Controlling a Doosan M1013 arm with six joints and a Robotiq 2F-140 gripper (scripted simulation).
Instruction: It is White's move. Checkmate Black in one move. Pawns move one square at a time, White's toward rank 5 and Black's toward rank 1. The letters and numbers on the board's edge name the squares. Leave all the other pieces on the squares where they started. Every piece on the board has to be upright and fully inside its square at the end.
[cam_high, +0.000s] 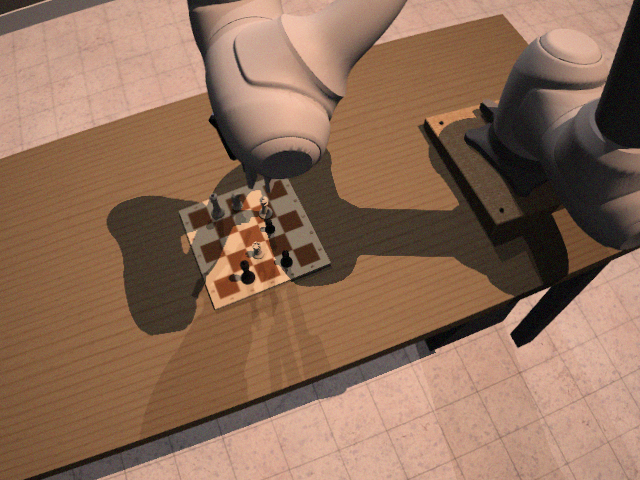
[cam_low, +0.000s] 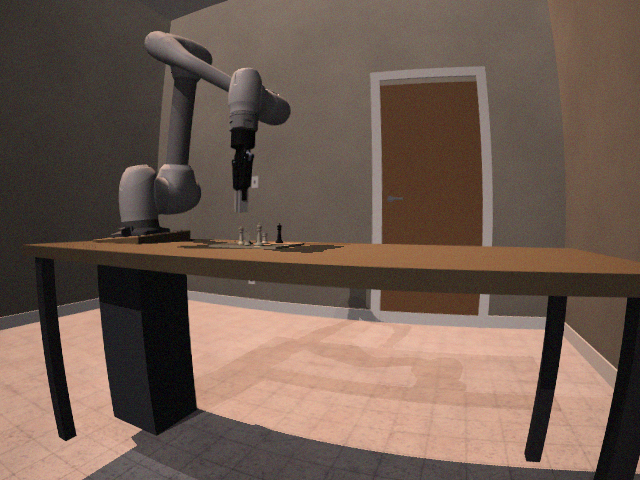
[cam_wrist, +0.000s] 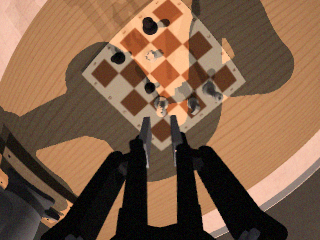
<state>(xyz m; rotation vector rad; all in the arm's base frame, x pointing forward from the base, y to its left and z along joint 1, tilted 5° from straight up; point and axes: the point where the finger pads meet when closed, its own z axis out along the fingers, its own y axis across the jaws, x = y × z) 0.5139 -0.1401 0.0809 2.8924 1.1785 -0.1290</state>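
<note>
A small 5x5 chessboard (cam_high: 225, 285) (cam_wrist: 104, 74) lies on the wooden table (cam_high: 77, 258). White pieces stand along its far row: one tall one (cam_high: 215, 206), a grey-looking one (cam_high: 236, 201) in shadow, and one (cam_high: 264, 207) (cam_wrist: 160, 103) near my fingers. Another white piece (cam_high: 256, 250) (cam_wrist: 155, 55) stands mid-board. Black pieces stand just in front of that last far-row piece (cam_high: 269, 226) (cam_wrist: 151, 87), near the front edge (cam_high: 247, 272) and at the right (cam_high: 285, 259). My gripper (cam_high: 259, 183) (cam_low: 240, 206) (cam_wrist: 160, 125) hangs well above the board's far edge. Its fingers are drawn in to a narrow gap with nothing between them.
The arm's base (cam_high: 542, 103) sits on a wooden mounting plate (cam_high: 465, 155) at the table's right end. The arm's bulk hides part of the board's far edge in the top view. A door (cam_low: 431, 191) is in the back wall.
</note>
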